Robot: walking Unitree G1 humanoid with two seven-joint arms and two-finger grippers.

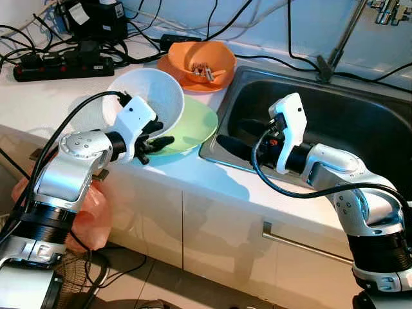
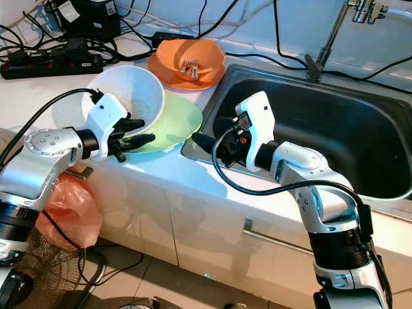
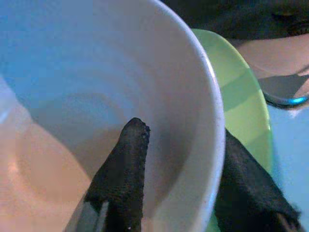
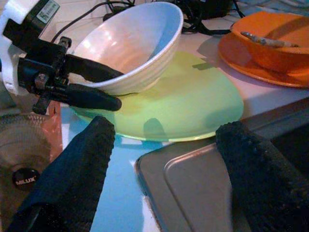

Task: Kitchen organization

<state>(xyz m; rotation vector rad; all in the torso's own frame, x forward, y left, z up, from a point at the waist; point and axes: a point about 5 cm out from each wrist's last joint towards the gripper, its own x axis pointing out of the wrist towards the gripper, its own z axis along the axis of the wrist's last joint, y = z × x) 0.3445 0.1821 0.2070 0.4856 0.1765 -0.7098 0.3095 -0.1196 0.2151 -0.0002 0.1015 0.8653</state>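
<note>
Now the left end effector (image 1: 156, 136) pinches the near rim of the glossy white ceramic bowl (image 1: 149, 98), one black finger inside the wall and the other outside, so the bowl is tipped with its far edge raised and its mouth facing back toward the robot. It leans over the flat pale green plate (image 1: 196, 125), which lies on the white surface (image 1: 212, 183) just beside the dark steel sink (image 1: 341, 122). That rim pinch looks chosen because the wall is too wide to span; the tilt suggests a lift toward the basin. The bowl is round, with no long axis to speak of, and its opening points up and to the robot's left.

The right end effector (image 4: 166, 169) hovers over the sink's near corner, its fingers spread wide and holding nothing, aimed at the plate, probably waiting to take it. Behind, an orange plastic bowl (image 1: 209, 61) holding cutlery sits on an orange plate (image 1: 177, 72).
</note>
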